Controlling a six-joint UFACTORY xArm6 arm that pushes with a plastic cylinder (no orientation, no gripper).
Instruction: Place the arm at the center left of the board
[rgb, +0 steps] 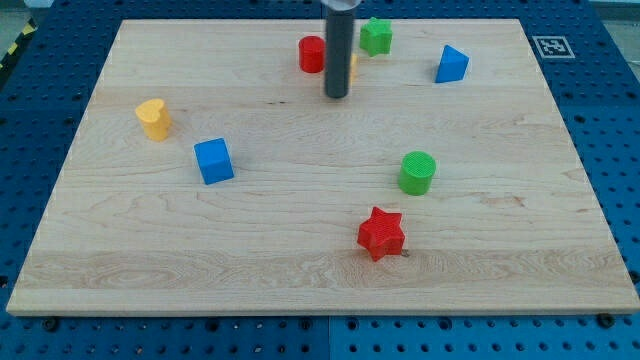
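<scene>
Near to far: red star (381, 233), green cylinder (417, 172), blue cube (213, 161), yellow heart (153, 118); then my tip (337, 96), bare rod, no claw. Just behind it red cylinder (312, 54), yellow block (353, 68) mostly hidden, green star (376, 36), blue triangular block (451, 64). Two per colour; the board (120, 250) centre-left lies well toward the view's left of the tip.

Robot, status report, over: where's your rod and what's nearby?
My tip top centre of board, beside red cylinder. Centre left not reached. Blue cube, yellow heart there.
</scene>
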